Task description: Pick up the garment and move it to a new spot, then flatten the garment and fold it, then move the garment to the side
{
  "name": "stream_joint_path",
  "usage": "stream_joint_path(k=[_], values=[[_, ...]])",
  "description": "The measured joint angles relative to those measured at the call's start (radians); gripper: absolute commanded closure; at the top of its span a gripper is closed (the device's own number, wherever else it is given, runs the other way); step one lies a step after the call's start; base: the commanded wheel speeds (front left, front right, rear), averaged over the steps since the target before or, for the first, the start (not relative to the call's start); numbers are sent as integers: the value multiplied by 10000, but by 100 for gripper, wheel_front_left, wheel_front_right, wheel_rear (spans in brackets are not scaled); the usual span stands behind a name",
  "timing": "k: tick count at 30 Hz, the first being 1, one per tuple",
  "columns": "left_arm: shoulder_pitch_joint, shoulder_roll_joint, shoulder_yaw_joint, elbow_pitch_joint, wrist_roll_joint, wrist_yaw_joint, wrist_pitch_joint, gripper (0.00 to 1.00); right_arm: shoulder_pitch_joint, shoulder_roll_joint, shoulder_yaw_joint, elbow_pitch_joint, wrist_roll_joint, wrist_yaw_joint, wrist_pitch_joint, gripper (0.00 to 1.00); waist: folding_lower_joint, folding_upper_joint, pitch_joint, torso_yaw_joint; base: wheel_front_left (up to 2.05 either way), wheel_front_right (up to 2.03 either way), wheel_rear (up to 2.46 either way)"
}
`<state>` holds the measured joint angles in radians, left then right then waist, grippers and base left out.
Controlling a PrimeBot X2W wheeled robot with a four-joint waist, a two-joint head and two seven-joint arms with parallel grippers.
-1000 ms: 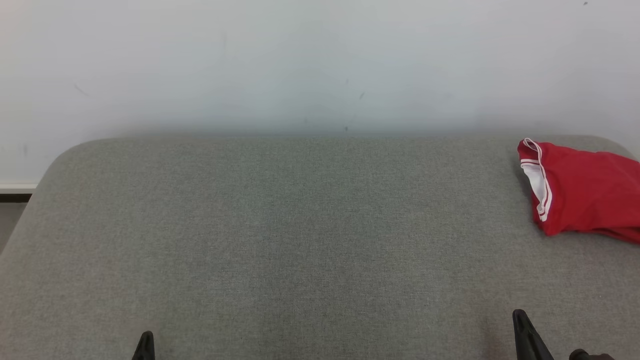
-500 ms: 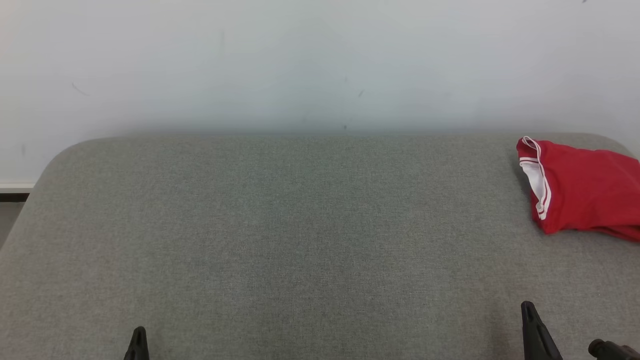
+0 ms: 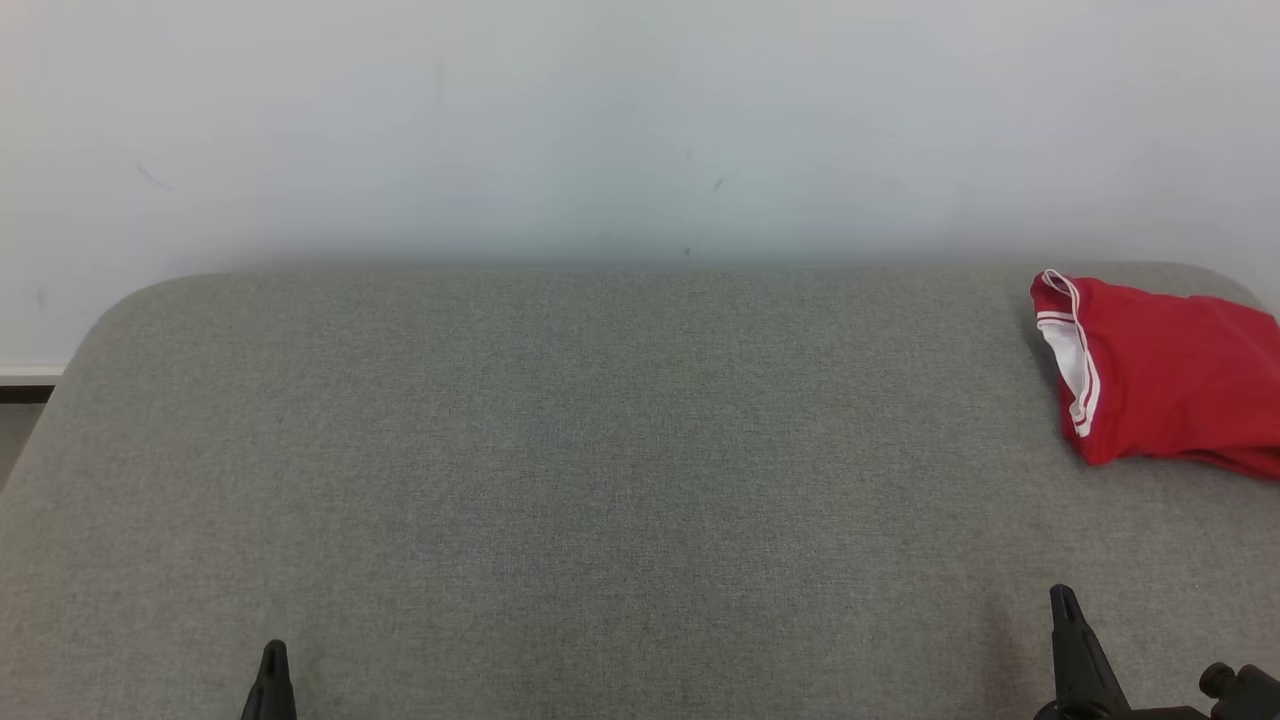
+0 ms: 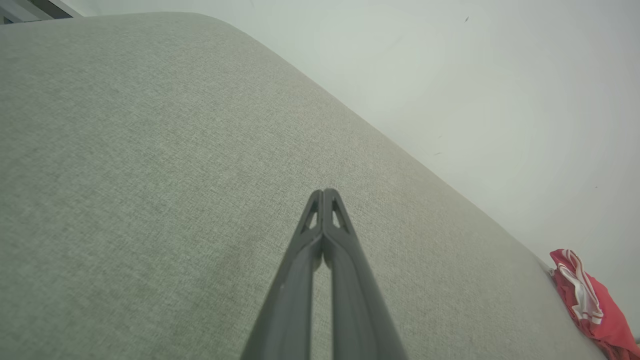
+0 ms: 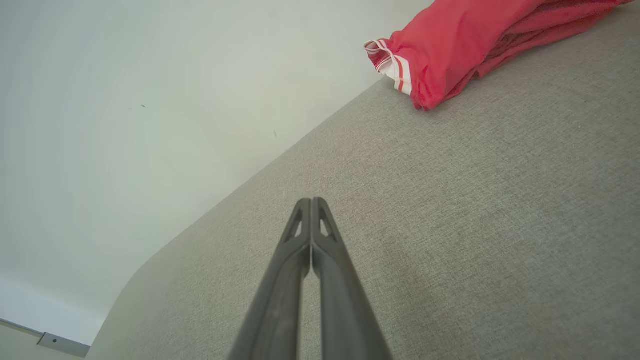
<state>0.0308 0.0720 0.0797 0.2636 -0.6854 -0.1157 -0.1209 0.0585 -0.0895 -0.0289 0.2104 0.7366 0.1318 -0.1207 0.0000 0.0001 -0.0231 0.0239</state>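
Since one second ago the right gripper [image 3: 1064,598] has gone a little forward and outward, toward 1 o'clock, so its dark tip now reaches further over the counter [image 3: 600,450]. The left gripper [image 3: 272,652] has gone a little forward and outward, toward 11 o'clock. The whole head view has also shifted slightly, but that is the camera and not the things. The garment [image 3: 1170,375] has kept its place.

Both grippers are closed completely and hold nothing. In each wrist view the two long dark fingers are pressed together at the tip, with a thin slit lower down, and they point over the grey cloth of the counter. Whether they touch it, I cannot tell. Seen from the middle of the counter, the left gripper is at 7 o'clock and the right gripper at 5 o'clock, both at the near edge.

The garment is red, with white stripes along one hem and a white inside. It lies as a folded, slightly crumpled heap at 2 o'clock, near the far right corner of the counter and close to the pale wall [image 3: 600,120]. Its striped hem faces 9 o'clock. It is well apart from both grippers, and the right one is the nearer.
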Motion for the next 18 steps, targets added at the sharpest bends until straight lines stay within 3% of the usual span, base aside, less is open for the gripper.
stream_joint_path(k=[18], values=[[-364,-48,96,-44,-2410,-52,612,100,-407,75,-186,94,2278,0,593,100,1,0,50,-46,0,0,0]])
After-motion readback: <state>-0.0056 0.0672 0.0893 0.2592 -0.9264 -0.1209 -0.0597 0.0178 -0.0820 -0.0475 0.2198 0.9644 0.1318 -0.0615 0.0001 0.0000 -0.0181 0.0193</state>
